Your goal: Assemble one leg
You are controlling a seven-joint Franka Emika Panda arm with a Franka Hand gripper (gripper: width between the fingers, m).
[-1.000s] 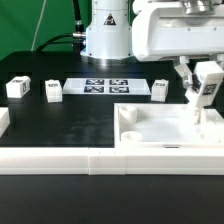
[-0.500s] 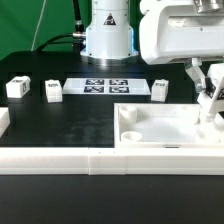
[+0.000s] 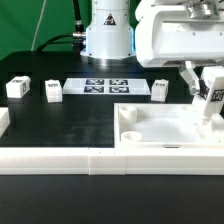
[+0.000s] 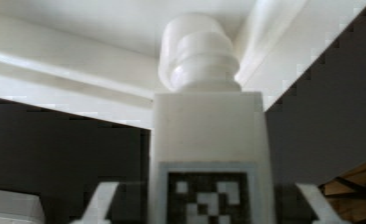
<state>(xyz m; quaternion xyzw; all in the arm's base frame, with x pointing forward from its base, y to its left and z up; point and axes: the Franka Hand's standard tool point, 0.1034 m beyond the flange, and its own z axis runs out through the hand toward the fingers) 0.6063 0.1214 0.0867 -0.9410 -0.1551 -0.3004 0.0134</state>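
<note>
Left to right: at the exterior view's left, a small tagged block [image 3: 16,88] and a second block [image 3: 53,92] are seen standing apart on the black table [image 3: 60,125], both untouched. The marker board [image 3: 105,86] is laid flat at the far middle, and a third block [image 3: 160,91] is stood just beside its right end. A white rail [image 3: 60,160] is run along the near edge.

Right of centre, the large white panel [image 3: 165,127] is set against that rail like a shallow tray. Nothing loose is seen lying inside its raised rim, and the round corner hole [image 3: 128,134] at its near left is left empty.

At the far right, the leg [image 3: 209,104] is pinched in the gripper [image 3: 206,80] and carried over the panel's near right corner. In the wrist view the fingers [image 4: 102,205] are pressed against its two flanks, with the tag between them. The leg's long axis is held close to upright, slightly tilted in the exterior view. Its threaded tip [image 4: 205,50] is pointed away from the gripper, down towards the panel.

The coming move is judged to turn on that tip being lined up straight over the corner hole beneath it. That hole is hidden behind the leg, so neither alignment nor contact can be told
</note>
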